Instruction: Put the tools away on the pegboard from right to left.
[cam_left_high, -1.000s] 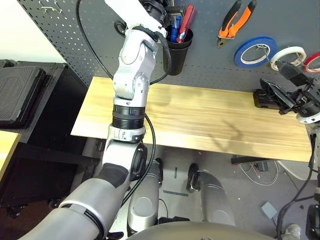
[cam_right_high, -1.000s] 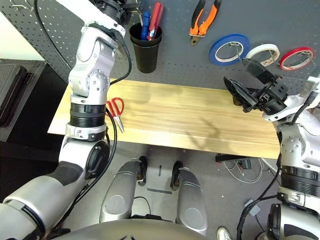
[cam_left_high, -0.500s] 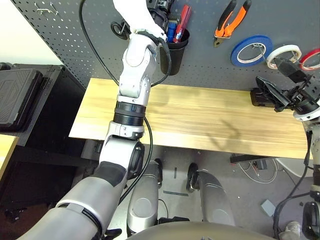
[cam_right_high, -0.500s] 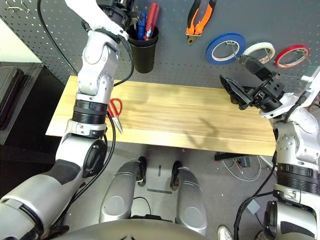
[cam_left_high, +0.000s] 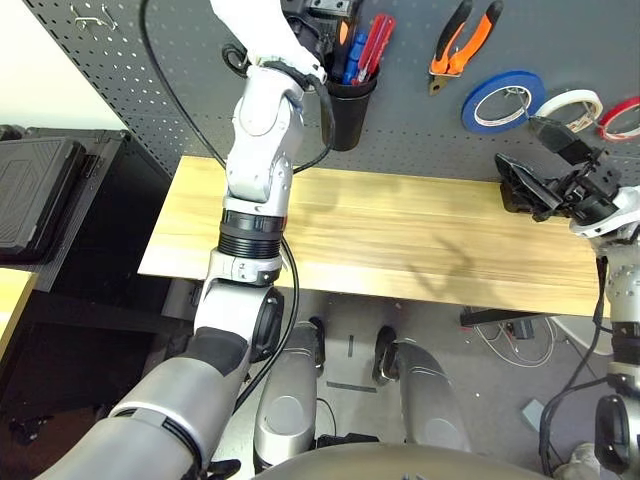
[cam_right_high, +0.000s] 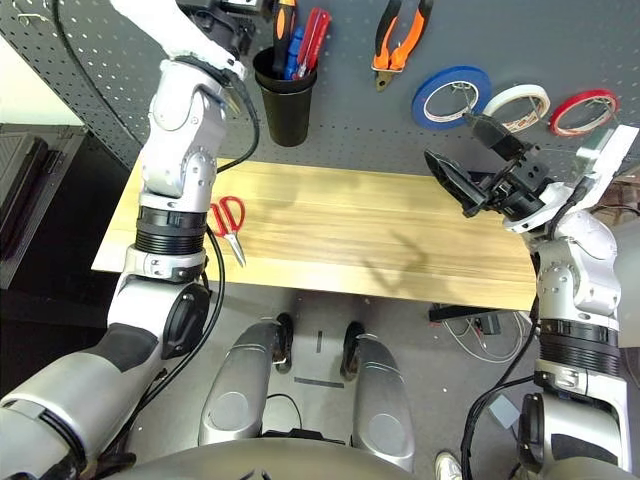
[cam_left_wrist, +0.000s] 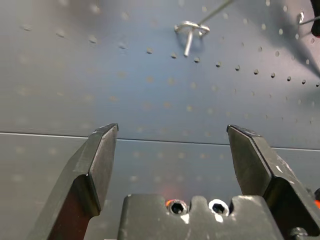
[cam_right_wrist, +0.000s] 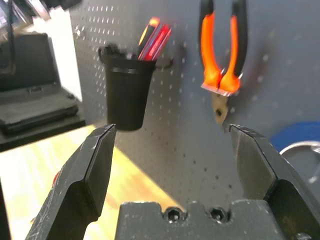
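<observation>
Screwdriver (cam_right_high: 285, 22): upright in the black cup (cam_right_high: 288, 100), just beside the left gripper's (cam_left_wrist: 172, 132) parted, empty fingers; the right gripper's (cam_right_wrist: 172, 132) fingers, also apart and empty, point toward the pegboard (cam_right_wrist: 185, 145).

A light wooden tabletop (cam_left_high: 400, 240) stands over a grey floor (cam_left_high: 340, 360); beyond its left edge sits a black case (cam_left_high: 38, 190) near a white wall (cam_left_high: 50, 75).

Your two eye views look steeply down over the silver forearms at the pale wooden bench (cam_right_high: 330, 235). Your wrist views face the dark grey perforated metal pegboard (cam_right_wrist: 185, 130), the left one close up, and your right-eye and right-wrist views share the black plastic cup (cam_right_high: 287, 112).
</observation>
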